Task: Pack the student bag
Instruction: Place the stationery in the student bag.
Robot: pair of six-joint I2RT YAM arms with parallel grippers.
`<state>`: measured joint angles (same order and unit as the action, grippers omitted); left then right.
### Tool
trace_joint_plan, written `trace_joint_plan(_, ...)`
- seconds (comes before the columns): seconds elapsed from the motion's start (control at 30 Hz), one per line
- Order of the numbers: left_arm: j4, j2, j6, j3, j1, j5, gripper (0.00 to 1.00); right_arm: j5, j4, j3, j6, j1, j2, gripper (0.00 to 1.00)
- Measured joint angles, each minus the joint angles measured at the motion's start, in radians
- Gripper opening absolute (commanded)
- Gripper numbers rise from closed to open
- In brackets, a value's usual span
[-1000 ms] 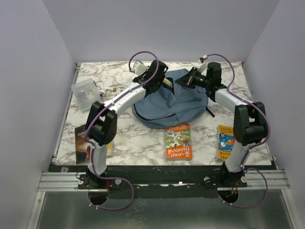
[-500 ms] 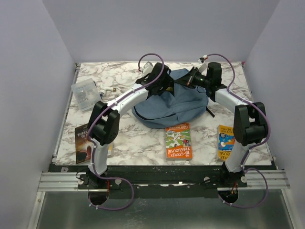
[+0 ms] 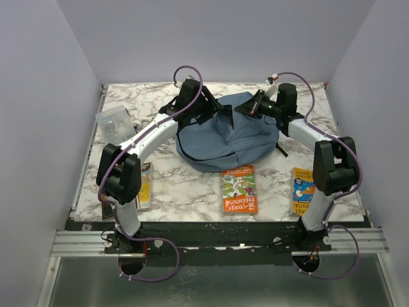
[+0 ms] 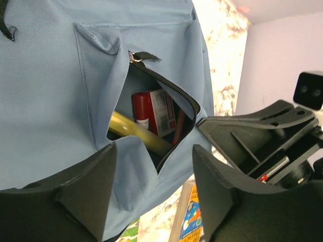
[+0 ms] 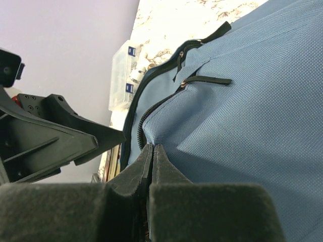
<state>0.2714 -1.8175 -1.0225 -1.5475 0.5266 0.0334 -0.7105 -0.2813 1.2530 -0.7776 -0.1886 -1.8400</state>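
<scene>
The student bag (image 3: 233, 137), dusty blue, lies at the table's middle back. Its zipped opening (image 4: 166, 121) gapes, showing a red box (image 4: 151, 111) and a long yellow thing (image 4: 136, 132) inside. My left gripper (image 4: 154, 181) hangs open just outside that opening, holding nothing; from above the left gripper (image 3: 209, 110) is at the bag's upper left. My right gripper (image 5: 152, 148) is shut, pinching the bag's fabric at the rim of the opening, next to the black zipper (image 5: 139, 128). In the top view the right gripper (image 3: 246, 109) is over the bag's top.
A clear plastic box (image 3: 115, 121) stands at the back left. An orange-and-green book (image 3: 239, 188) lies in front of the bag, and a yellow-and-blue book (image 3: 303, 190) lies near the right arm's base. Another book (image 3: 144, 192) shows partly beside the left arm.
My left gripper has opened and drawn back to the left of the bag's opening, and the pale long thing seen at its jaws now shows inside the bag. The right gripper has kept its hold.
</scene>
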Motion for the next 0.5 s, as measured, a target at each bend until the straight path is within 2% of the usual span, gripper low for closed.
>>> trace_joint_plan(0.07, 0.003, -0.004, 0.020, 0.000, -0.014, 0.035, 0.52, 0.000, 0.000, 0.000, 0.000, 0.000, 0.000, 0.01)
trace_joint_plan(0.23, 0.015, -0.071, 0.054, -0.057, -0.051, 0.125, 0.46, 0.000, 0.000, 0.000, 0.001, 0.000, 0.000, 0.01)
trace_joint_plan(0.5, 0.079, -0.214, 0.098, -0.168, -0.064, 0.206, 0.26, 0.000, 0.008, 0.000, 0.014, -0.006, 0.000, 0.01)
